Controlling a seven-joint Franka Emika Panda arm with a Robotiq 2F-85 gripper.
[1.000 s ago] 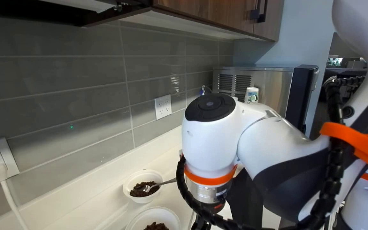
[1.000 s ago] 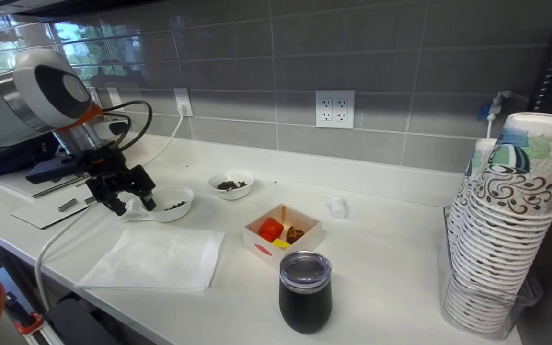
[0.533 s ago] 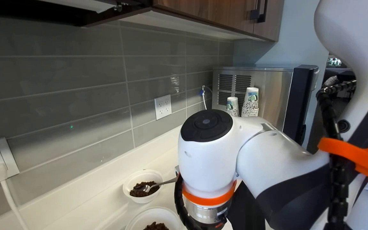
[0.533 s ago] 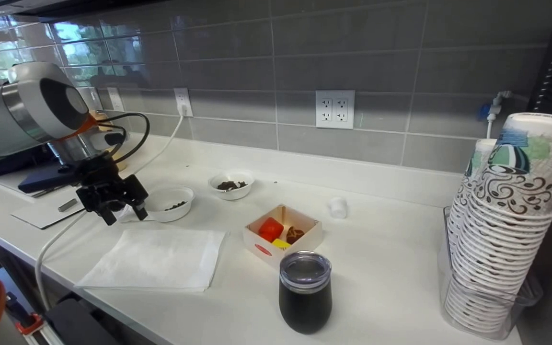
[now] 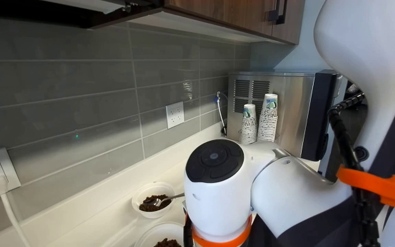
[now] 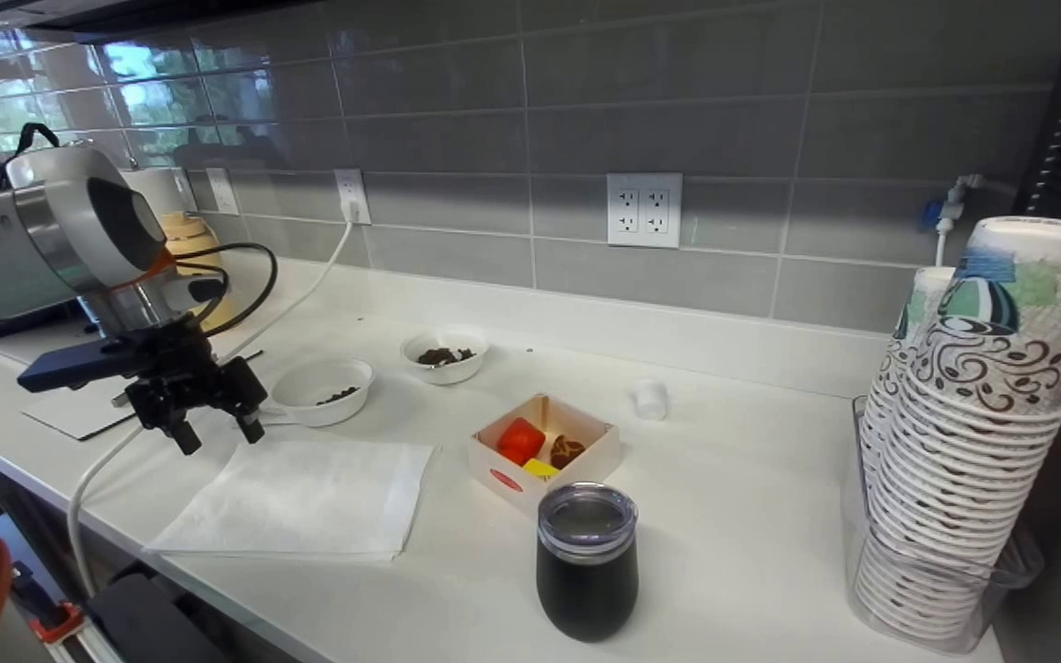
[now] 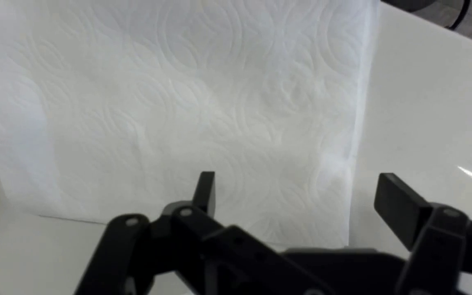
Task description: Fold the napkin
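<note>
The napkin (image 6: pixel 300 502) is a white embossed sheet lying flat on the counter in an exterior view. It fills much of the wrist view (image 7: pixel 170 123), with its straight right edge running down towards the jaws. My gripper (image 6: pixel 220 433) is open and empty, above the napkin's far left corner. In the wrist view the gripper (image 7: pixel 295 180) has its left finger over the napkin and its right finger past the edge, over bare counter. No contact with the napkin shows. The gripper and napkin do not show in the exterior view where the arm (image 5: pixel 218 202) fills the front.
Two white bowls, a nearer one (image 6: pixel 355 405) close to the gripper and a farther one (image 6: pixel 464 370), hold dark contents. A small box (image 6: pixel 498 477), a black tumbler (image 6: pixel 588 585) and stacked cups (image 6: pixel 954 516) stand to the right. A white cable (image 6: pixel 81 497) crosses the counter's front edge.
My gripper has moved down and to the left in an exterior view, away from the nearer bowl, and stays open. The arm is also lower in both exterior views. The napkin has not moved.
</note>
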